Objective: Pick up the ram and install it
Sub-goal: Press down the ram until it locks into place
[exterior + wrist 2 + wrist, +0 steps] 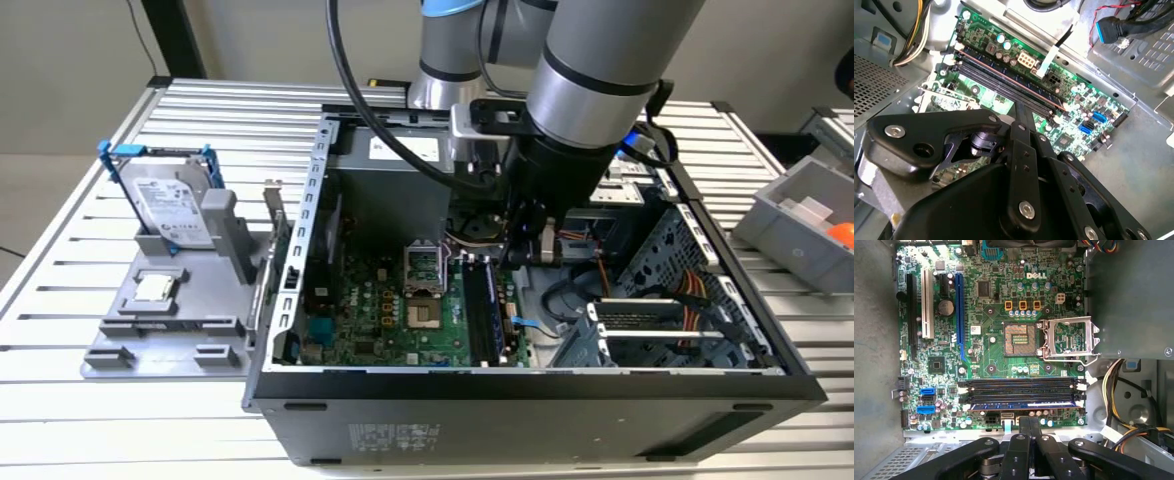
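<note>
The ram [483,310] stands on edge in one of the long memory slots of the motherboard [387,300], inside the open computer case [534,385]. In the first wrist view it shows as a thin bluish strip [1024,404] in the slot nearest the fingers; in the second wrist view as a long line with a copper edge [1009,75]. My gripper [1030,424] hangs just above that slot with its black fingers [1023,432] pressed together and nothing visible between them. The fingertips [1022,112] point down at the slots. The arm's grey body shows above the gripper [518,248] from the outside.
The processor socket [1069,337] stands with its metal frame beside the slots. Cable bundles [1124,390] and a drive cage [667,325] crowd one side of the case. On the exterior view's left, a grey holder [174,320] carries a silver hard drive [167,205] and a small square chip [156,288].
</note>
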Controlling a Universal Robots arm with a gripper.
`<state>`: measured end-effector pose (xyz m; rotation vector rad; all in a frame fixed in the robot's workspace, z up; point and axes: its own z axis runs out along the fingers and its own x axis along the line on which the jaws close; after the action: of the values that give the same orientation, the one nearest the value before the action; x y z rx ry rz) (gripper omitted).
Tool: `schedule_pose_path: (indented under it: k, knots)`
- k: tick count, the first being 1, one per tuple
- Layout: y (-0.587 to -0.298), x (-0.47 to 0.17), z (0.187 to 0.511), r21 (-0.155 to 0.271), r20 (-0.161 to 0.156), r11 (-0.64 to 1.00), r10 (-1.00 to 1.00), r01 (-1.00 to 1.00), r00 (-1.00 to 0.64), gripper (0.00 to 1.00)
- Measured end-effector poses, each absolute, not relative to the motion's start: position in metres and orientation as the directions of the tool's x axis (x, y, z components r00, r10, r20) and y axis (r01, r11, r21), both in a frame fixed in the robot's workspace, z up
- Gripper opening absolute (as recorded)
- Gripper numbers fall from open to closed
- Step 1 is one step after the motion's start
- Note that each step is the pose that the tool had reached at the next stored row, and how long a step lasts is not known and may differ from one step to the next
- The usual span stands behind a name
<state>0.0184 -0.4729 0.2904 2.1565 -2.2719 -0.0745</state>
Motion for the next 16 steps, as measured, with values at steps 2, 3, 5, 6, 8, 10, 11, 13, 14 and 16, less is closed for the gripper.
schedule_pose_path:
  k: [2, 3, 5, 6, 8, 10, 11, 13, 14, 16]
  knots:
    - [-0.4729, 0.0184, 0.2908, 0.040, -0.027, 0.052, -0.998, -0.998, -0.053, 0.00]
    - [-0.4729, 0.0183, 0.2909, 0.040, -0.027, 0.052, -0.998, -0.998, -0.053, 0.00]
    - [-0.4729, 0.0183, 0.2910, 0.040, -0.027, 0.052, -0.998, -0.998, -0.053, 0.00]
    - [-0.4729, 0.0183, 0.2911, 0.040, -0.027, 0.052, -0.998, -0.998, -0.053, 0.00]
    - [-0.4729, 0.0184, 0.2912, 0.040, -0.027, 0.051, -0.998, -0.998, -0.053, 0.00]
    - [-0.4729, 0.0184, 0.2913, 0.040, -0.027, 0.052, -0.998, -0.998, -0.053, 0.00]
    - [-0.4729, 0.0184, 0.2913, 0.040, -0.027, 0.052, -0.998, -0.998, -0.053, 0.00]
    - [-0.4729, 0.0183, 0.2915, 0.040, -0.027, 0.052, -0.998, -0.998, -0.053, 0.00]
    - [-0.4729, 0.0184, 0.2916, 0.040, -0.027, 0.052, -0.998, -0.998, -0.053, 0.00]
    - [-0.4729, 0.0183, 0.2917, 0.040, -0.027, 0.052, -0.998, -0.998, -0.053, 0.00]
